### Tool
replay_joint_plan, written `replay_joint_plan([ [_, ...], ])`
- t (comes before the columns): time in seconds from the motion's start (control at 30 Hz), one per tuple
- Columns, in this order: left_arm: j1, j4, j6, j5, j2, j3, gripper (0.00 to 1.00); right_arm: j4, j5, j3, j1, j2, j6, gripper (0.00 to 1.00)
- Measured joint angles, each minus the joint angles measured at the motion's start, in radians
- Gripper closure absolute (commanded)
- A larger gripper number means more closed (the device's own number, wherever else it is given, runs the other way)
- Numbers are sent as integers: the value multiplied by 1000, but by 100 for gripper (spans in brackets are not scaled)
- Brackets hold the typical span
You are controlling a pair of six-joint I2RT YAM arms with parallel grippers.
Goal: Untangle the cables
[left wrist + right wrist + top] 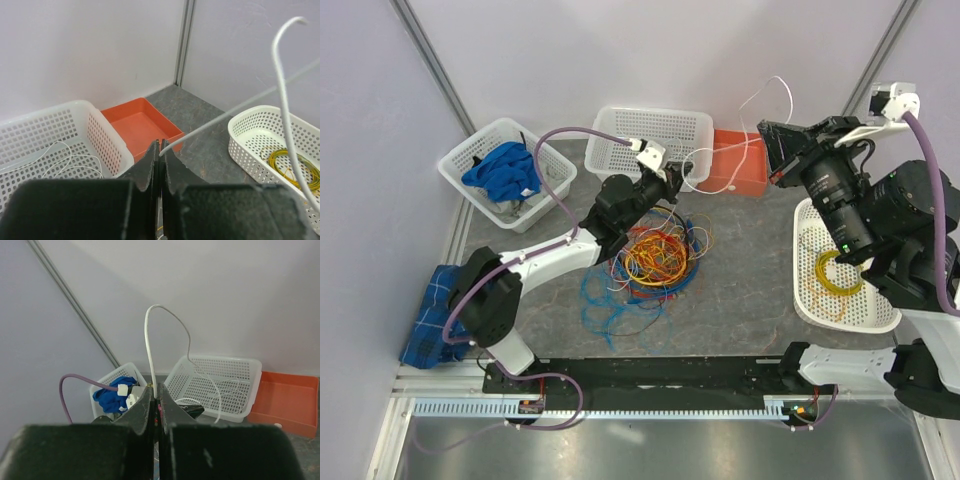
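Note:
The cables [655, 255] lie as a yellow, orange, red and blue tangle mid-table, with loose blue loops [610, 305] at its near left. One white cable [725, 148] stretches in the air between both grippers. My left gripper [677, 180] hangs above the tangle's far edge, and in its wrist view its jaws [161, 146] are shut on the white cable [225, 112]. My right gripper [766, 142] is raised near the orange tray, shut [156, 393] on the same white cable [148, 335], which arches up above the jaws.
A white basket [695, 122] holding thin white wires stands at the back. Beside it is an orange tray [745, 172]. Another basket [470, 150] at the left holds blue cloth. An oval basket [805, 290] with a yellow cable coil [835, 272] sits at the right. Blue cloth [428, 315] lies at the left edge.

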Motion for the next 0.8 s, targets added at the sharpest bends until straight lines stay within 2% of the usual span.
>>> replay_joint_plan([
  [0.13,2,-50,1,-13,-27,0,98,-3,12,-39,0,-33,0,100],
  [0.27,6,-279,-27,-67,-103,61,98,16,40,-146,0,-95,0,100],
  [0.43,12,-643,-118,-93,-161,409,98,57,76,-354,0,-202,14,100],
  [0.63,12,-866,-232,11,-240,750,98,122,63,-563,0,-266,71,100],
  [0.8,11,-948,-310,119,-265,833,98,205,3,-718,0,-268,113,100],
])
